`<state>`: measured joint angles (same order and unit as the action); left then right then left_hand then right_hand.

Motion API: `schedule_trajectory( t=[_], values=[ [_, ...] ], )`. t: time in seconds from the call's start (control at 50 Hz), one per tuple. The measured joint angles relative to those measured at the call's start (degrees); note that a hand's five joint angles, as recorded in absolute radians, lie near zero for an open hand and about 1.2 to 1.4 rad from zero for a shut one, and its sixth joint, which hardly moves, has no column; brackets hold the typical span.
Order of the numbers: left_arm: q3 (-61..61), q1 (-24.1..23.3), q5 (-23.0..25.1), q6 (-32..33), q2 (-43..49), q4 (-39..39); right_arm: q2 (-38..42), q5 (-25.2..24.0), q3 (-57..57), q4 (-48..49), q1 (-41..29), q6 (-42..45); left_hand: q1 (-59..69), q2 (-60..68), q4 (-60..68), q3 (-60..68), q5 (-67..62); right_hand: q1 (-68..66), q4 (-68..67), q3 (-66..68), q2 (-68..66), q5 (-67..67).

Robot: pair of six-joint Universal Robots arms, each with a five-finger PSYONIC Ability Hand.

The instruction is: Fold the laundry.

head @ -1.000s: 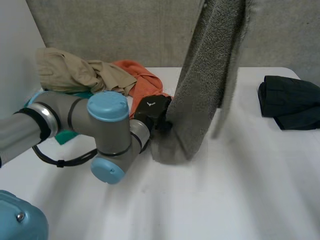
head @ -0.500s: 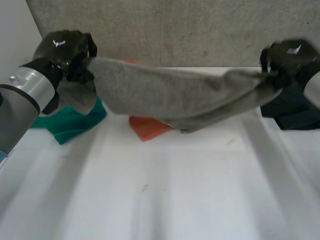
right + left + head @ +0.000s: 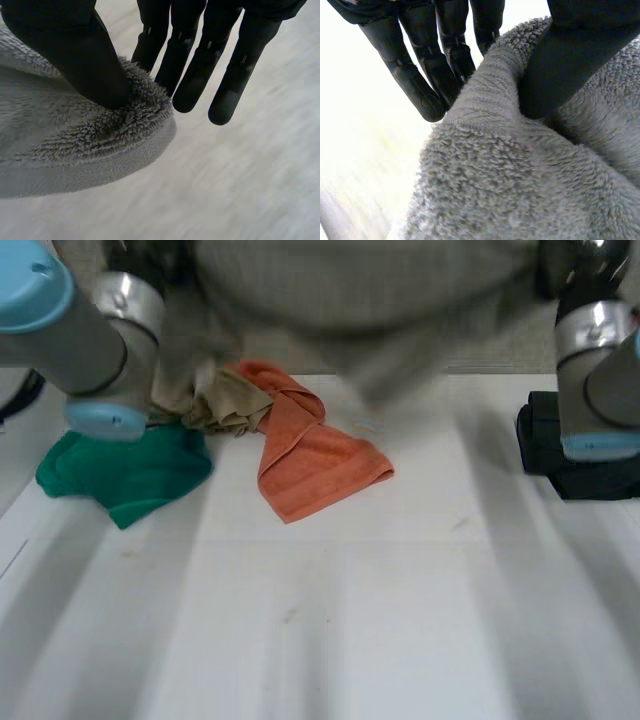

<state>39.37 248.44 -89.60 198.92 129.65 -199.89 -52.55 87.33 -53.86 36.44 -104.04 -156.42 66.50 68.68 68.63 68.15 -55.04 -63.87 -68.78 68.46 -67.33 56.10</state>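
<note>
- Your grey towel (image 3: 360,290) is a blur across the top of the frame, and the edge cuts off its upper part.
- The dark garment (image 3: 590,465) runs off the right edge, partly behind the right arm (image 3: 600,370).
- The beige cloth (image 3: 225,400) is half hidden behind the left arm (image 3: 90,330).

Bright, even light, probably from overhead, falls on the white table (image 3: 400,620). In the left wrist view the table washes out to near-white glare. The orange towel (image 3: 315,465) casts only a thin, soft shadow.
</note>
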Motion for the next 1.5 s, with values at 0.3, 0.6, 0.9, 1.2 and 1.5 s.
schedule_trajectory(
  t=[0.3,0.6,0.9,1.2,1.5],
  values=[
    [31.31,0.07,1.65,-4.33,-4.21,-13.31,-4.27,-8.00,-16.26,-9.05,0.15,-2.20,0.00,0.01,0.00,0.00,0.00,0.00,0.00,0.00,-0.12,0.00],
    [48.59,1.17,3.05,-1.41,-0.94,-5.09,2.39,-12.01,-28.72,-23.39,3.61,10.70,-24.61,-25.79,-25.84,-25.03,22.33,0.00,0.00,0.00,-0.13,0.00],
    [55.95,6.97,4.06,-1.43,-12.60,-3.27,-4.53,-12.51,-33.80,-23.04,6.02,7.09,-31.35,-33.92,-33.79,-33.01,30.68,0.00,-0.01,0.00,-0.13,0.00],
    [60.20,15.99,11.00,-6.87,-15.04,5.61,-4.01,-12.96,-34.22,-23.00,5.70,7.13,-21.14,-23.59,-23.53,-22.99,20.19,0.00,-0.01,0.00,-0.13,0.00],
    [54.93,12.53,11.70,-8.15,-8.42,8.56,-4.15,-12.85,-35.38,-22.99,5.05,7.92,-22.78,-24.66,-25.14,-24.13,21.44,0.00,-0.01,0.00,-0.13,0.00]
  ],
)
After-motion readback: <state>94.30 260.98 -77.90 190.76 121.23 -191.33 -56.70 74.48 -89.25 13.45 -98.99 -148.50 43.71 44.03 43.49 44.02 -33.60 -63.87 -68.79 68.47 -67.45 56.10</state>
